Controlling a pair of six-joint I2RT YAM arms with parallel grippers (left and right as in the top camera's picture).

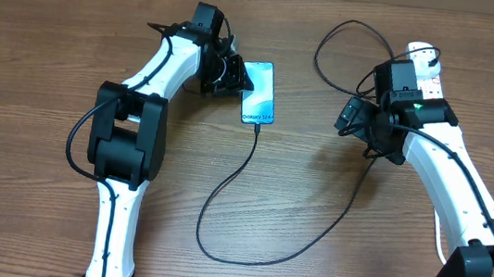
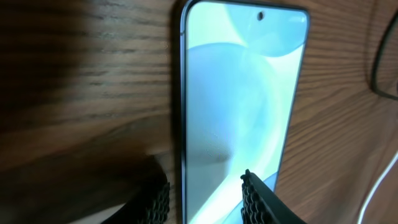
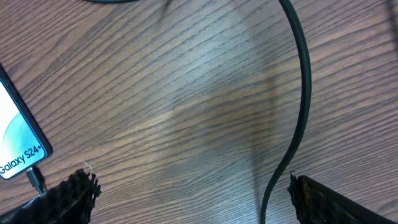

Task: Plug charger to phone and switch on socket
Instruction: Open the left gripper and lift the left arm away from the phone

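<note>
With the charger (image 1: 223, 187) seemingly seated in the phone (image 1: 259, 89) at upper centre, and the left gripper (image 2: 206, 193) part-open astride its edge, the right gripper (image 3: 189, 186) (jaws wide, empty) must next press the switch on the socket (image 1: 427, 73) at upper right.

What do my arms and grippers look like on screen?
Both arms match: the left arm and right arm have white tubular links with bulky black joint housings, and a thin black arm cable runs along each. The left gripper and right gripper are black; their fingers are dark with a knobbly texture. A small green light shows by the right wrist.
</note>
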